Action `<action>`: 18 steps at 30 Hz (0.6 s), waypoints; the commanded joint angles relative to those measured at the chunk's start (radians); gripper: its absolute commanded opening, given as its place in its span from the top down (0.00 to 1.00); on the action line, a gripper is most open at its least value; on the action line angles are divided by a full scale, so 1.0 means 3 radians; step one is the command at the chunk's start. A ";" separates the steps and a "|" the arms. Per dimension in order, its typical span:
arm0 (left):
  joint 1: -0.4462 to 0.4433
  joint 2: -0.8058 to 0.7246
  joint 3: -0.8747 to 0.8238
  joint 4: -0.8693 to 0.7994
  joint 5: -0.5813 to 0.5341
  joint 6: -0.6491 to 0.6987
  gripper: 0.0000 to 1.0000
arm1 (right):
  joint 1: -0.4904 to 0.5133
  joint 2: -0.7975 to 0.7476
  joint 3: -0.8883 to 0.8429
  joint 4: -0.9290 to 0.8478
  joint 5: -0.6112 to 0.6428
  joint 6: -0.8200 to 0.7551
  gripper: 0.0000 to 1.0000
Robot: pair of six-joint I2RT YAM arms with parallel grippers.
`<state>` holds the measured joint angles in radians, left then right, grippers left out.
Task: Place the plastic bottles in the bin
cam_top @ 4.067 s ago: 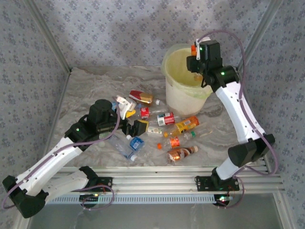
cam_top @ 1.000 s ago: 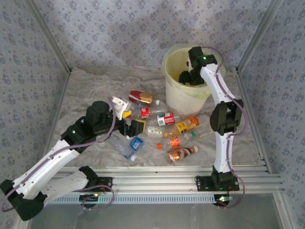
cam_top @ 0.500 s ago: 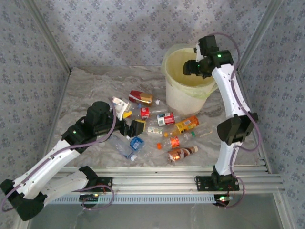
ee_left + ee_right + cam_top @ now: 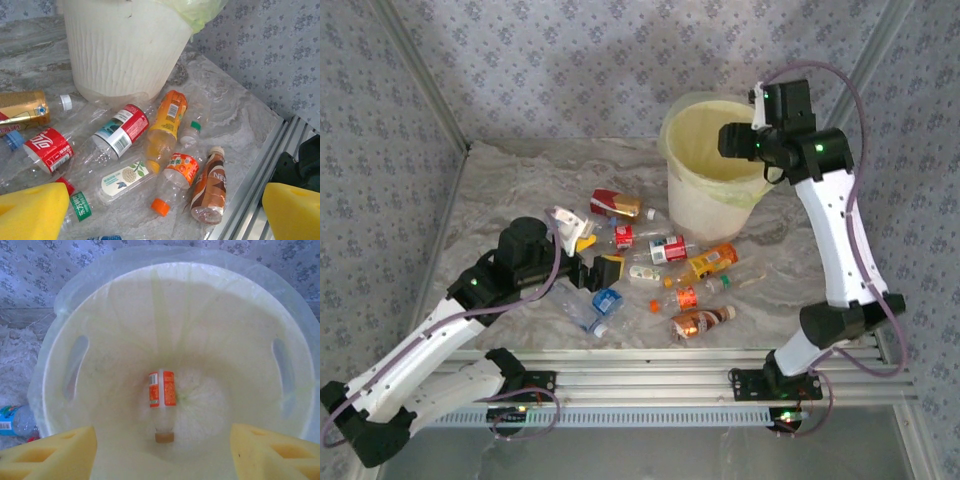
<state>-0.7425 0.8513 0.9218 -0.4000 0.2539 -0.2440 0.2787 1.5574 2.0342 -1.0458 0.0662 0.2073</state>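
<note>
Several plastic bottles [image 4: 665, 262] lie scattered mid-table in front of the bin [image 4: 705, 200]. My left gripper [image 4: 596, 254] hovers open at the pile's left edge, holding nothing. In the left wrist view, between its yellow pads [image 4: 30, 212], lie a clear bottle with an orange cap [image 4: 175, 180], a brown bottle [image 4: 210, 185] and a white-labelled bottle [image 4: 117, 181]. My right gripper [image 4: 738, 140] hangs open above the bin's right rim. One orange-labelled bottle [image 4: 161, 395] lies on the bag-lined floor of the bin [image 4: 300, 390], far below the right gripper [image 4: 162, 452].
Patterned walls close in the table on three sides. An aluminium rail [image 4: 700, 360] runs along the near edge, close to the brown bottle [image 4: 700, 322]. A gold bottle [image 4: 25, 107] and a red-labelled one [image 4: 47, 147] lie left of the bin's base [image 4: 125, 45].
The right arm has swung up and to the right, from reaching inside the bin to above its right rim. The bottle it held seconds ago lies in the bin. Left arm barely moved.
</note>
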 commanded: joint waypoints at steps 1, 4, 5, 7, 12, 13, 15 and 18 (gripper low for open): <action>-0.0029 -0.0095 -0.0069 0.0111 0.0143 0.0107 0.00 | 0.0077 -0.0316 -0.0286 -0.0005 0.0282 0.0176 0.27; -0.0026 -0.0126 -0.0090 0.0117 0.0233 0.0155 0.00 | 0.0143 -0.0633 -0.0626 -0.0016 0.0436 0.0359 0.27; -0.0025 -0.0137 -0.0092 0.0112 0.0254 0.0171 0.00 | 0.0159 -0.0736 -0.0724 -0.0015 0.0469 0.0403 0.27; -0.0023 -0.0154 -0.0102 0.0099 0.0307 0.0214 0.00 | 0.0190 -0.0976 -0.0986 -0.0018 0.0530 0.0553 0.27; -0.0022 -0.0197 -0.0140 0.0086 0.0448 0.0314 0.00 | 0.0231 -0.1425 -0.1535 -0.0122 0.0564 0.0938 0.27; -0.0025 -0.0206 -0.0150 0.0088 0.0476 0.0327 0.00 | 0.0245 -0.1499 -0.1656 -0.0138 0.0567 0.1034 0.27; -0.0028 -0.0208 -0.0163 0.0104 0.0535 0.0327 0.00 | 0.0288 -0.1629 -0.1873 -0.0154 0.0543 0.1201 0.24; -0.0025 -0.0209 -0.0168 0.0114 0.0595 0.0315 0.00 | 0.0384 -0.1757 -0.2134 -0.0251 0.0552 0.1509 0.21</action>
<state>-0.7425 0.7994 0.8764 -0.3920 0.3828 -0.1688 0.3729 1.0485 1.4456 -1.0763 0.2073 0.5339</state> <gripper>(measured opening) 0.994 0.783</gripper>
